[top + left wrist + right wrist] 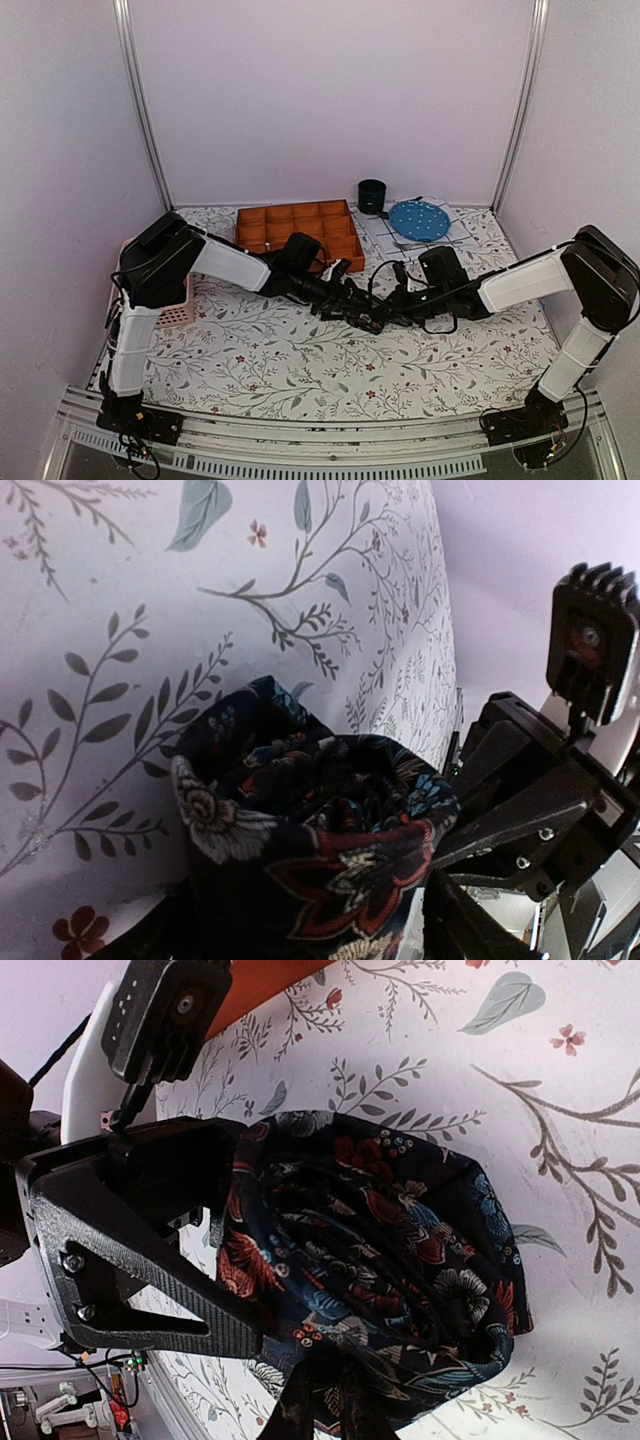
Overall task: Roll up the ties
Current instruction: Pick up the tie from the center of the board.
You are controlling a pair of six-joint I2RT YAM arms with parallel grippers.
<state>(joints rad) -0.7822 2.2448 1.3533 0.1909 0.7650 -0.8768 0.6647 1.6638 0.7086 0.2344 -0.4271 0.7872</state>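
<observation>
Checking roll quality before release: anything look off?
The tie roll looks slack and lopsided. In the right wrist view it is oval, with gaps between the coils, and its edges sit uneven. Nothing else stands out.

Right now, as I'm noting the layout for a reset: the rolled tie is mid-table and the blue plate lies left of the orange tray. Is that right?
Not quite. The top external view shows the blue plate lying to the right of the orange tray, not the left. The rolled tie is indeed mid-table.
</observation>
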